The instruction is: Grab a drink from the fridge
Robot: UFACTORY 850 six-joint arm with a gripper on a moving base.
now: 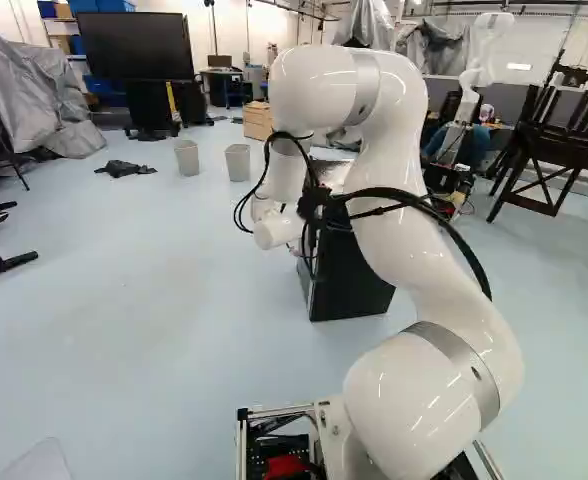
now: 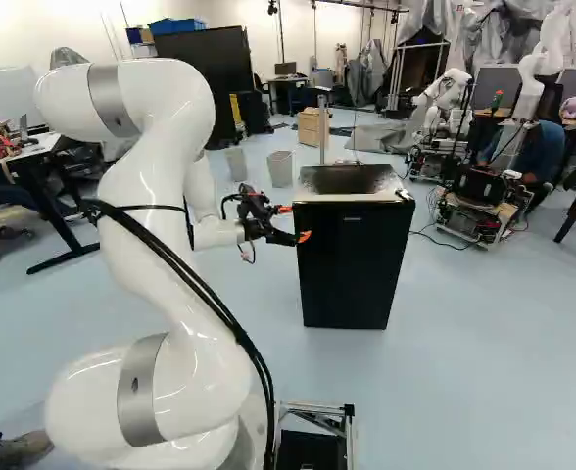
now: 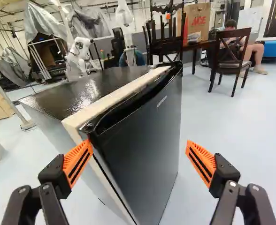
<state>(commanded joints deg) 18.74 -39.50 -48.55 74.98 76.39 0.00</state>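
In the right base view, just right of centre, you saw a black, box-shaped fridge (image 2: pixel 352 269), glossy-topped, pale-trimmed, its door closed. Near its upper left corner, your black, orange-padded two-fingered gripper (image 2: pixel 295 222) held its jaws wide apart.

Dark cloth (image 1: pixel 126 168) dropped on floor (image 1: pixel 124 290) near two bins (image 1: pixel 187 159). Wooden crate (image 1: pixel 257 122) parked beyond them. Big screen (image 1: pixel 134 46) stood farther back. Grey sheet (image 1: pixel 34 85) draped at the left base view's left. Cardboard box (image 3: pixel 197 21) set on dark table (image 3: pixel 201 45), wooden chair (image 3: pixel 232 55) placed nearby.
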